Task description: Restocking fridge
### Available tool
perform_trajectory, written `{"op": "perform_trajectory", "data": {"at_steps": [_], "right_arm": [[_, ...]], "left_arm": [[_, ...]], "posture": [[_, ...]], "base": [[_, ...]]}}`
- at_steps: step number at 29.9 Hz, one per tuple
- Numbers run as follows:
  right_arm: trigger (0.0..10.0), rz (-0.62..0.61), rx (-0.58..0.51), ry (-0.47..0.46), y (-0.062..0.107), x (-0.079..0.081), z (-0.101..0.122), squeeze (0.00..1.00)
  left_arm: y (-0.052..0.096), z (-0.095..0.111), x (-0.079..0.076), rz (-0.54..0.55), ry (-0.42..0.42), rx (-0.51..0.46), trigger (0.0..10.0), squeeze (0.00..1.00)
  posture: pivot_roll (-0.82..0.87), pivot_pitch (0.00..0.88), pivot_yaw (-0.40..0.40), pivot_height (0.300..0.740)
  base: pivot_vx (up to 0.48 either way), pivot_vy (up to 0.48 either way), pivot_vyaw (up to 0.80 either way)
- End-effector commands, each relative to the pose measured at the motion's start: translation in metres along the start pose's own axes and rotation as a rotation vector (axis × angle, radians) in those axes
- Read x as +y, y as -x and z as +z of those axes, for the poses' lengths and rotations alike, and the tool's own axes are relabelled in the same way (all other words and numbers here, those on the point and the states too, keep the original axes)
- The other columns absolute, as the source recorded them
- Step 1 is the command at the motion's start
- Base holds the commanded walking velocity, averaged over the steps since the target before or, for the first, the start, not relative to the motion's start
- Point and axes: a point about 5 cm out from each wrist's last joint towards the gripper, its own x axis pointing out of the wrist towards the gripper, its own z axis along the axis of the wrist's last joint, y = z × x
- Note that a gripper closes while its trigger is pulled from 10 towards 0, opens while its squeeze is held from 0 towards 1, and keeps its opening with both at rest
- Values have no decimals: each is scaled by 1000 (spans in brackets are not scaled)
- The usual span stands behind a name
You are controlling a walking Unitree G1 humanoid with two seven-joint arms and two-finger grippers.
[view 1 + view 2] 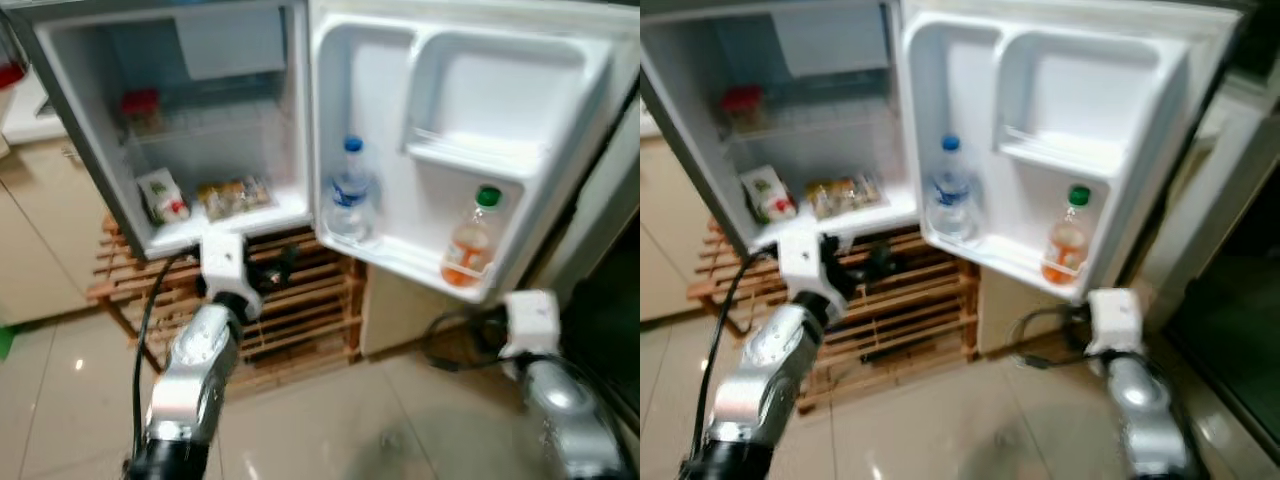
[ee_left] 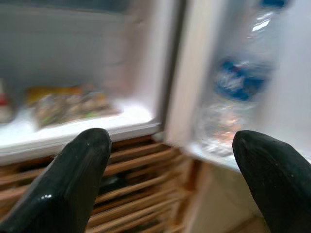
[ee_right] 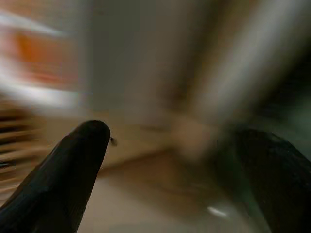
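The small fridge [image 1: 290, 60] stands open on a slatted wooden rack [image 1: 300, 300], its door [image 1: 560, 90] swung wide to the robot's right so both the cabinet and the door shelves can be reached. A water bottle [image 1: 350, 195] with a blue cap stands upright in the lower door shelf next to the hinge, and an orange drink bottle [image 1: 470, 245] with a green cap stands in the same shelf toward the door's outer edge; the shelf rail keeps both from tipping. On the cabinet floor lie a small carton [image 1: 162, 195] and a packet of food [image 1: 235, 195], with a red-lidded item [image 1: 140, 105] on the wire shelf above. The left gripper [image 2: 170, 160] is raised just below the cabinet's front lip, fingers spread and holding nothing, aimed at the hinge between cabinet and water bottle. The right gripper [image 3: 170, 160] is held well above the floor near the door's lower outer corner, also spread and empty, its view blurred. With both empty, I judge no item is in hand to stock yet
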Motion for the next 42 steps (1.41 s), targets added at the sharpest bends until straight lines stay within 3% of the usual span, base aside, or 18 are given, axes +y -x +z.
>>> {"op": "perform_trajectory", "data": {"at_steps": [1,2,8,10,13,14,19,24,25,27,31,33,35,37,38,39,42], "right_arm": [[10000,-110,14,30,-4,-9,4,35],[10000,-174,18,66,-7,-18,8,35],[10000,-248,-49,114,-18,-25,30,39],[10000,-265,-110,115,-28,-23,48,43],[10000,-262,-129,120,-34,-20,57,43],[10000,-271,-150,131,-40,-18,67,39],[10000,-290,-170,127,-49,-20,84,43],[10000,-266,-191,91,-51,-18,91,39],[10000,-201,-200,48,-51,-9,93,43],[10000,-97,-202,-1,-49,4,93,43],[10000,7,-207,-37,-46,17,95,47],[10000,262,-254,-108,-29,47,105,43],[10000,517,-289,-120,-10,72,113,27],[10000,748,-326,-133,17,91,122,12],[10000,748,-326,-133,17,91,122,12],[10000,887,-327,-157,34,99,127,16],[10000,986,-325,-138,44,99,128,8]], "left_arm": [[2,-7,11,43,2,36,10000,0],[3,-8,12,39,0,43,10000,0],[4,-20,12,26,-64,111,10000,0],[3,-40,24,87,-150,240,10000,0],[3,-51,31,102,-190,312,10000,0],[7,-67,37,104,-249,438,10000,0],[18,-89,44,96,-205,614,10000,0],[25,-100,45,82,-167,690,10000,0],[30,-107,47,65,-105,752,10000,0],[34,-113,52,57,-68,800,10000,0],[36,-114,59,47,-76,817,10000,0],[34,-106,83,88,-94,805,10000,0],[33,-101,90,96,-100,792,10000,0],[33,-97,92,72,-16,774,10000,0],[33,-97,92,72,-16,774,10000,0],[34,-97,92,26,9,772,10000,0],[38,-100,95,-4,26,785,10000,0]], "posture": [[-185,0,48,740],[-184,0,49,740],[-170,0,50,740],[-168,0,52,740],[-167,0,50,740],[-159,0,45,740],[-147,0,36,740],[-146,0,32,740],[-154,0,34,740],[-159,0,37,740],[-164,0,41,740],[-176,0,49,740],[-179,0,52,740],[-178,0,45,740],[-178,0,45,740],[-175,0,42,740],[-172,0,41,740]], "base": [[0,0,0],[0,0,0],[0,0,0],[0,0,0],[0,0,0],[0,0,0],[0,0,0],[0,0,0],[0,0,0],[0,0,0],[0,0,0],[0,0,0],[0,0,0],[0,0,0],[0,0,0],[0,-480,0],[0,-443,0]]}}
